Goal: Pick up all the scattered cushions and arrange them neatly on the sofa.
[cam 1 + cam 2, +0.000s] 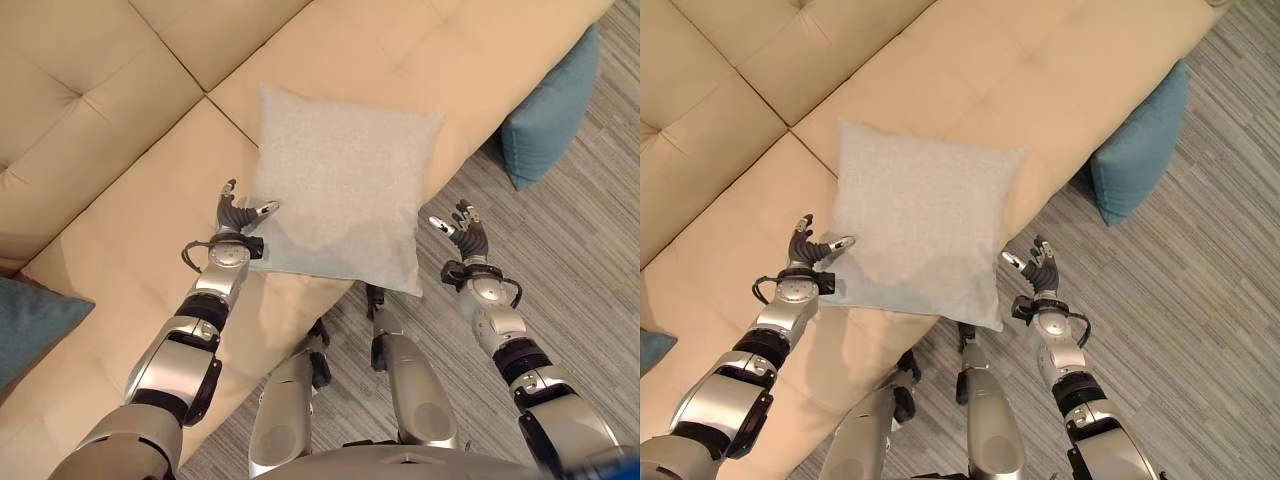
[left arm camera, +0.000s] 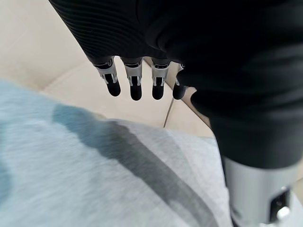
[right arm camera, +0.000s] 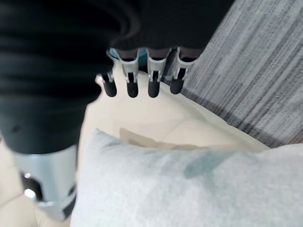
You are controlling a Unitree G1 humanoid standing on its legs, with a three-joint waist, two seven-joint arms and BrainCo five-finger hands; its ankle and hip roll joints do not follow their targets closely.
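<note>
A light grey cushion (image 1: pixel 340 185) lies flat on the beige sofa (image 1: pixel 120 250), its near corner hanging over the seat's front edge. My left hand (image 1: pixel 236 216) is at the cushion's left edge, open, with the thumb just over the fabric and nothing held. In the left wrist view its fingers (image 2: pixel 135 84) stand straight above the grey cushion (image 2: pixel 94 175). My right hand (image 1: pixel 465 236) hovers open over the floor, a little right of the cushion's near right corner and apart from it. The right wrist view has its fingers (image 3: pixel 142 81) relaxed beyond the cushion (image 3: pixel 189 184).
A teal cushion (image 1: pixel 550 110) leans against the sofa's front on the striped grey carpet (image 1: pixel 580 250) at the far right. Another teal cushion (image 1: pixel 35 325) lies at the left edge, on the sofa seat. The sofa's backrest (image 1: pixel 80 70) runs along the far left.
</note>
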